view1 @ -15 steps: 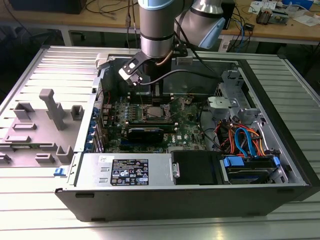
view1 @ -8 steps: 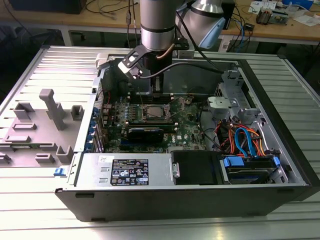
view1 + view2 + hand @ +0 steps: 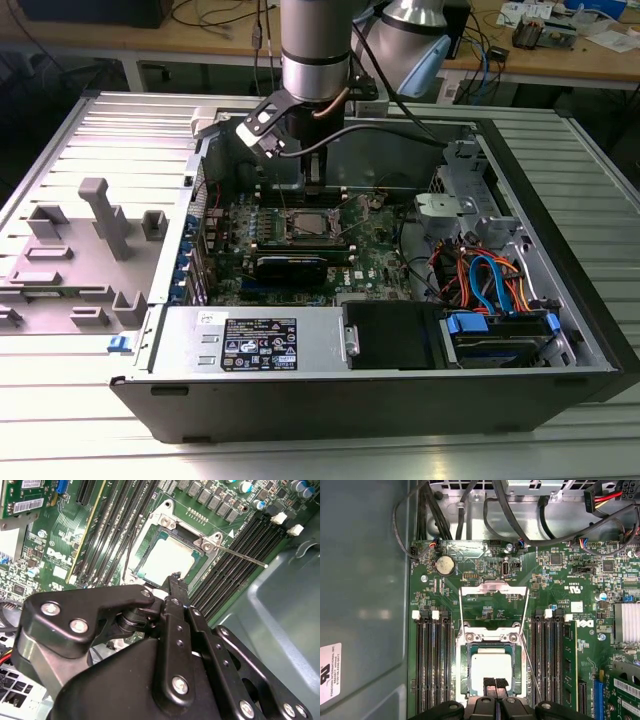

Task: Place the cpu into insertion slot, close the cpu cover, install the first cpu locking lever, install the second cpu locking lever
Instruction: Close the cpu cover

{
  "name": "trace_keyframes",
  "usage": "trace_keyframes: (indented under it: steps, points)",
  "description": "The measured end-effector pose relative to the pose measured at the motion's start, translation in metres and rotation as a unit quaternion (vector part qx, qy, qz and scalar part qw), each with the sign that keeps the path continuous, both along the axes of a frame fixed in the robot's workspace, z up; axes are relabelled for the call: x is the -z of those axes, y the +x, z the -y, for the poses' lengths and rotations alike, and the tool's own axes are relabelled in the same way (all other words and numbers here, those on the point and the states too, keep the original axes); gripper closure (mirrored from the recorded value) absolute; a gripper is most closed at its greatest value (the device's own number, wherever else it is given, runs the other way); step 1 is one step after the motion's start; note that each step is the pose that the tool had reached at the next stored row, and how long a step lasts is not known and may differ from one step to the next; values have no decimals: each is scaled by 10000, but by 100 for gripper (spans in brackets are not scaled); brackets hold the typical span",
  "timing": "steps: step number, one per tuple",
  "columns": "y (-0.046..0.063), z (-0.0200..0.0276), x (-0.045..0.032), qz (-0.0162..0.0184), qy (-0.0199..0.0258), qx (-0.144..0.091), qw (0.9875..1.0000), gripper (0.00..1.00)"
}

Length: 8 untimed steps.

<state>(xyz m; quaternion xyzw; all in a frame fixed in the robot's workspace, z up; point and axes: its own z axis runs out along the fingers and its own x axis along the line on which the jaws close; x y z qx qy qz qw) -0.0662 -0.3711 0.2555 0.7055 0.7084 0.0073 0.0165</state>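
In the exterior view, the black two-finger gripper (image 3: 314,196) hung directly above the square, silver-rimmed insertion slot (image 3: 292,226) of the green motherboard. In the second wrist view, the flat silver-grey square cpu (image 3: 167,560) lay seated in the slot. The fingertips (image 3: 176,582) were pressed together, empty, over its edge. In the first wrist view, the thin silvery windowed cpu cover (image 3: 493,586) stood raised open beside the slot.

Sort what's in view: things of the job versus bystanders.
Job:
cpu, lying in the insertion slot
cpu cover, raised
locking lever
pincer, by the cpu

Bystanders:
memory slots
coin battery
black cables
grey fixtures beside the case
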Motion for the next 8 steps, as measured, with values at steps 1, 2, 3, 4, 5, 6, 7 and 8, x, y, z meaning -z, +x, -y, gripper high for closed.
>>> trace_keyframes:
  steps: [1, 2, 3, 4, 5, 6, 7, 8]
  points:
    - [0, 0, 0, -2, 0, 0, 10000, 89]
    - [0, 0, 0, -4, 0, 0, 10000, 89]
    - [0, 0, 0, -8, 0, 0, 10000, 89]
    - [0, 0, 0, -12, 0, 0, 10000, 89]
    - [0, 0, 0, -14, 0, 0, 10000, 89]
    - [0, 0, 0, -16, 0, 0, 10000, 89]
    - [0, 0, 0, -20, 0, 0, 10000, 89]
    - [0, 0, 0, -23, 0, 0, 10000, 89]
